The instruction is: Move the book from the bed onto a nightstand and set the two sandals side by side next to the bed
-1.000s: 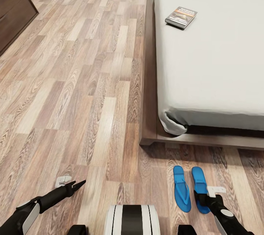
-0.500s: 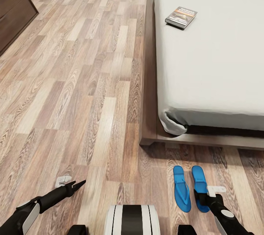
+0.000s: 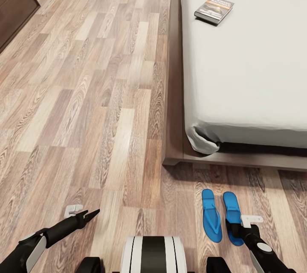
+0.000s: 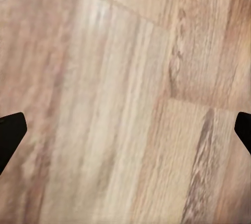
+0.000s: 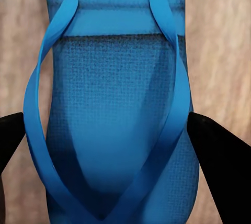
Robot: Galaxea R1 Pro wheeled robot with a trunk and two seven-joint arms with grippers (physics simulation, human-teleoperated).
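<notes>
View has tilted since prev. frame — camera move, items unmoved. Right gripper open, straddling right sandal, beside left sandal, off bed foot corner. Book on mattress. Left gripper open, empty.

The book bears title lettering too small to read

We see black left gripper low, pointing forward, fingers spread wide apart. Black right gripper aimed down, fingers parted. Both forearms extended low.
</notes>
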